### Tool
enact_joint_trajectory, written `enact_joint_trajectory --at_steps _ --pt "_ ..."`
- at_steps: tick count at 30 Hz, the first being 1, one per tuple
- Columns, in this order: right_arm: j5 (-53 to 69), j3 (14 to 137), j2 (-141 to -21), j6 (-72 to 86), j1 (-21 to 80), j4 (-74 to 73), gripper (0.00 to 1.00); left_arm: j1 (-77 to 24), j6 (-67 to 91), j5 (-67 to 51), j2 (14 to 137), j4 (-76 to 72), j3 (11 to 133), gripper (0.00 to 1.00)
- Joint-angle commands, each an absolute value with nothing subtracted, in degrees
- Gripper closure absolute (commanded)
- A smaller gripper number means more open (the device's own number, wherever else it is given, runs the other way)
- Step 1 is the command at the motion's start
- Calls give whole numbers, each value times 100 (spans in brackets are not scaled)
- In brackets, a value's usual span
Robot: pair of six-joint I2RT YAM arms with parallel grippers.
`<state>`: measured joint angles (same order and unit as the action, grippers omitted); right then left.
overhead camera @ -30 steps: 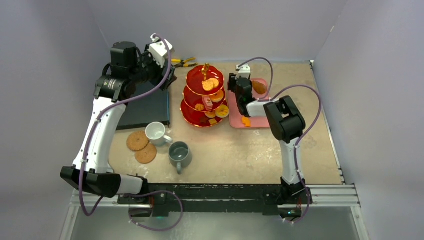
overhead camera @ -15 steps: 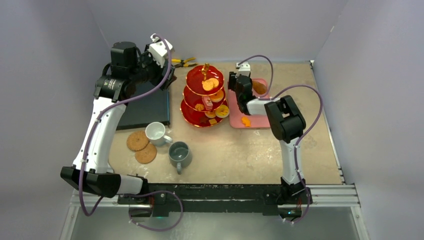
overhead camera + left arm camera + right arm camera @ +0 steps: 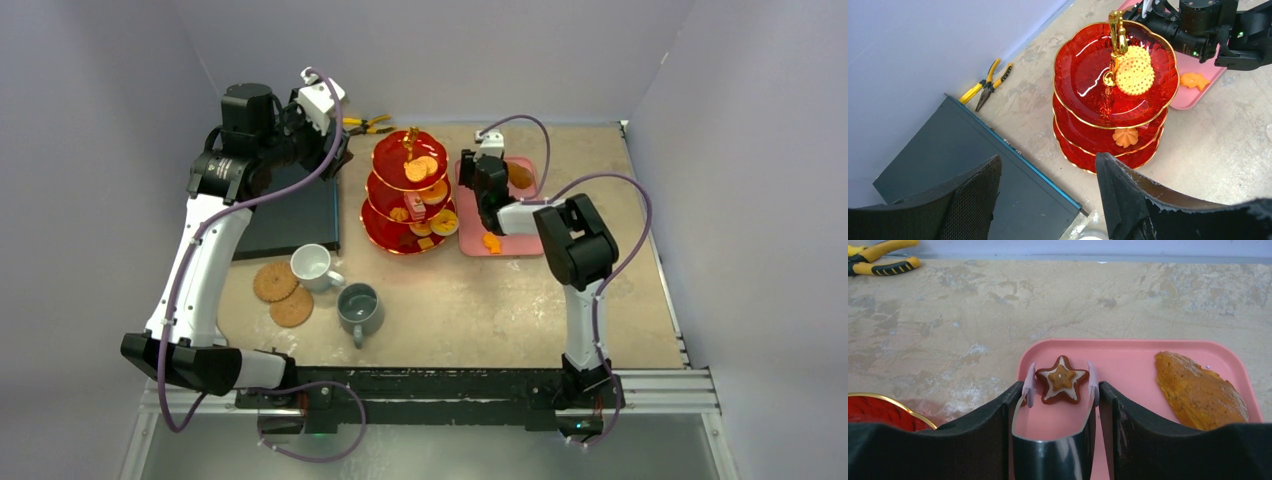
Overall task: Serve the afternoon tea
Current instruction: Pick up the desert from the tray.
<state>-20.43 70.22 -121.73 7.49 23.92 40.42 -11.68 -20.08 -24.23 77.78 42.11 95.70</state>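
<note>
While the left end effector [image 3: 1048,159] hangs released above the dark slab [image 3: 938,150], cork coasters [image 3: 275,282], white mug [image 3: 312,265] and grey mug [image 3: 359,308] stand on the surface [image 3: 480,300] near it. Right of them, the red three-tier stand [image 3: 1083,75] carries biscuits [image 3: 1134,75] on each tier. Further right, the right end effector [image 3: 1061,384] is clenched on a pair of tongs, their tips either side of a star-shaped biscuit [image 3: 1062,379] over the pink tray [image 3: 1128,365], beside a brown pastry [image 3: 1198,390].

Looking like a robotics lab cell: grey walls [image 3: 90,80] boxing in a worn counter [image 3: 480,300], two arms [image 3: 200,260] bolted to a metal rail [image 3: 660,385].
</note>
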Motion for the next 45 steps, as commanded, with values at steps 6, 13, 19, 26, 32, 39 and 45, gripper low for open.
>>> enact_joint_trajectory --at_steps 6,13,19,26,32,39,45 --pt "-1956 7074 -11986 907 2367 3968 44 -1143 -1973 -2438 7629 4106 9657 32" --pt "-1940 7090 -11998 971 2368 3938 54 -1143 -1986 -2402 7638 4131 9703 32" --pt "-2016 6862 -11803 939 2368 4045 58 -1144 -1991 -2386 7629 4127 9688 32" --pt "-2191 6450 -11073 816 2373 4218 60 -1149 -2026 -2330 7614 4092 9653 33" --pt "-2190 5872 -9769 877 2388 4047 60 -1144 -1906 -2364 7647 4006 9602 33" --pt "-2029 5694 -8196 706 2695 2949 60 -1143 -1683 -2365 7803 3982 9659 34" --pt "-2010 6130 -7500 421 3282 2356 60 -1146 -1574 -2346 7771 3918 9668 34"
